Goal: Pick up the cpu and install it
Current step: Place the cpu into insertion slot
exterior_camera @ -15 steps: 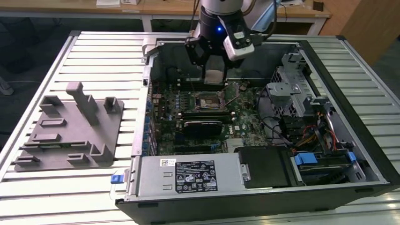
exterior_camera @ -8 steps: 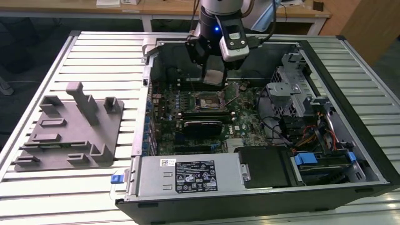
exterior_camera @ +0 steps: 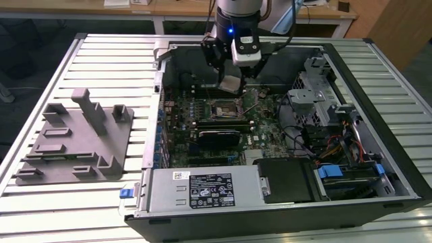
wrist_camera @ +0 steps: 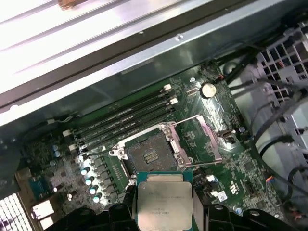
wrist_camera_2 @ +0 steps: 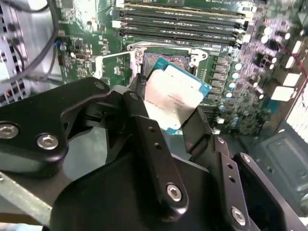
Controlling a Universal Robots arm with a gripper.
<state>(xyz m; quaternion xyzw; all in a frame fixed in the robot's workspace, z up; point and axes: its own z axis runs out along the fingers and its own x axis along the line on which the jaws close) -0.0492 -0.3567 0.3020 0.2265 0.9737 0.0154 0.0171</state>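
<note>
Hand closed on the cpu, pinched between its fingers, held aloft near the open socket.

The cpu in the tool above the motherboard, near the socket

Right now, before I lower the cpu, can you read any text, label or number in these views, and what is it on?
Nothing can be quoted; all print is too small or blurred.
On the cpu: faint lines of print, unreadable in both wrist views.
On the power supply label: dense print, unreadable.
On the small sticker beside it: unreadable.
On the motherboard sticker: unreadable.
</note>
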